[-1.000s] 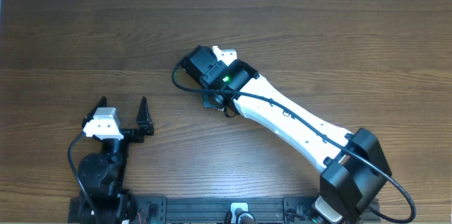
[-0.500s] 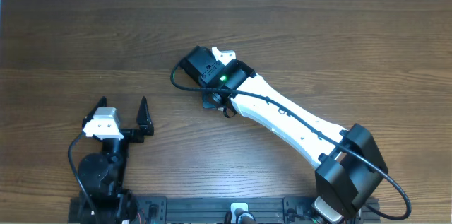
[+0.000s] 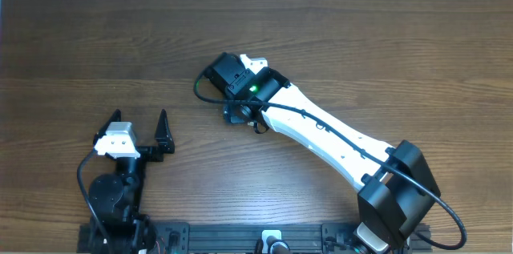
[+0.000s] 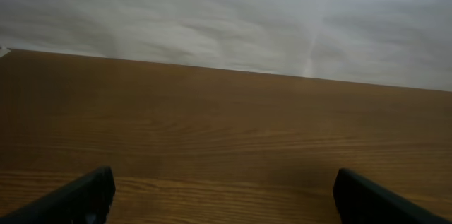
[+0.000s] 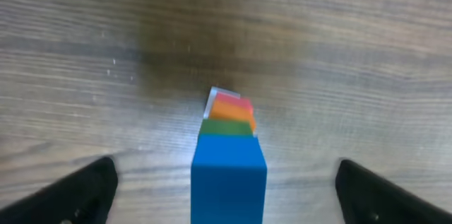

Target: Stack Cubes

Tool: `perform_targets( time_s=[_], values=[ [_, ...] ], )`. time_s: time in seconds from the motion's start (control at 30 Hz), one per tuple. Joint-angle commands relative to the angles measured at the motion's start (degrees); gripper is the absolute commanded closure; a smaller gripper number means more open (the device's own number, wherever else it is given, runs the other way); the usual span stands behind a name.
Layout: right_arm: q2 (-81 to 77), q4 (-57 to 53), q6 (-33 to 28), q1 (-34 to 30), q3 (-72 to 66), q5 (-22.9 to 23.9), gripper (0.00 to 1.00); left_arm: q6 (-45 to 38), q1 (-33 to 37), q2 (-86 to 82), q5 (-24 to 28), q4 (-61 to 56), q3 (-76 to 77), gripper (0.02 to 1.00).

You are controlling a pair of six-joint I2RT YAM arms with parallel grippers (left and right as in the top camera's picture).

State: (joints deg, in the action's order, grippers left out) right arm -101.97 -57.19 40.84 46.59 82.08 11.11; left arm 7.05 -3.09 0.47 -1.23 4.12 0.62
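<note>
Right wrist view, fingers (image 5: 81, 196) wide, flanking cube stack (image 5: 228, 167)

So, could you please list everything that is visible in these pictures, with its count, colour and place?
blue cube: 1, blue, top of the stack, apart from both fingers of the right claw
green cube: 1, green, directly under the blue cube
orange cube: 1, orange, under the green cube
pale piece: 1, whitish, lowest in the stack; too little shows to tell what it is
table: 1, brown wood, under everything
wall: 1, grey-white, beyond the table's far edge
left claw: 1, black, open and holding nothing, near its base at the left
right claw: 1, black, open, over the stack near the table's middle
</note>
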Motion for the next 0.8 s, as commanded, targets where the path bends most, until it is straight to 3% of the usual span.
perform_targets(
  time_s=[0.03,0.27,0.47,0.67,0.8],
  values=[
    [-0.4,0.9,-0.7,0.0,1.4,0.3,0.007,-0.8,-0.3,-0.2,0.3,0.0,-0.3,0.018],
    [5.3,3.8,-11.9,-4.6,5.1,1.6,0.009,-0.8,-0.3,-0.2,0.3,0.0,-0.3,0.018],
    [16.3,6.9,-22.1,-12.9,6.3,3.0,0.009,-0.8,-0.3,-0.2,0.4,0.0,-0.3,0.018],
    [28.0,6.7,-23.8,-17.9,1.8,12.7,0.009,-0.8,-0.3,-0.2,0.3,0.0,-0.3,0.018],
    [36.9,8.0,-23.8,-22.3,-6.3,13.4,0.007,-0.8,-0.3,-0.2,0.4,0.0,-0.3,0.018]
  ],
)
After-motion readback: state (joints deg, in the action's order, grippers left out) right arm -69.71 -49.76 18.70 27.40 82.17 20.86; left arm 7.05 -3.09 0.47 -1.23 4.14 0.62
